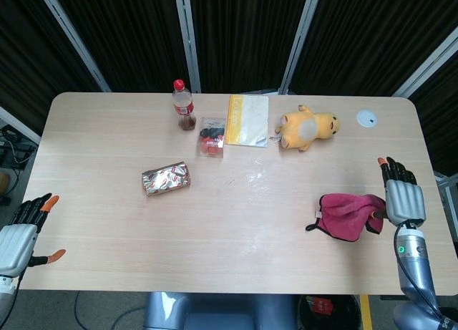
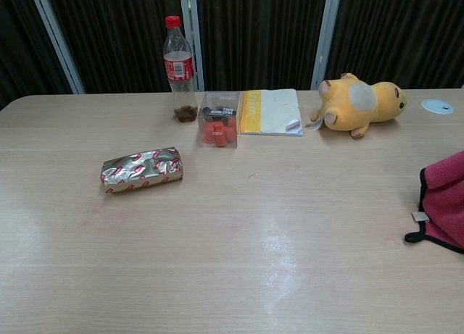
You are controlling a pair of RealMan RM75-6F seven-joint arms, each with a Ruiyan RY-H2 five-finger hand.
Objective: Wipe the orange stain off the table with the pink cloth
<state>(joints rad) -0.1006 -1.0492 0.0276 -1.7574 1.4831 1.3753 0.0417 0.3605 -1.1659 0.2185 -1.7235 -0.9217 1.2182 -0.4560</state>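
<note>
Pink cloth (image 1: 348,214) lay bunched on the worktop (image 1: 236,230), touching the thumb side of the right robot hand (image 1: 402,195), whose fingers were extended flat and held nothing. Left robot hand (image 1: 23,233) rested at the opposite worktop edge, fingers spread, empty. Well beyond the cloth lay a yellow plush (image 1: 308,127).
</note>
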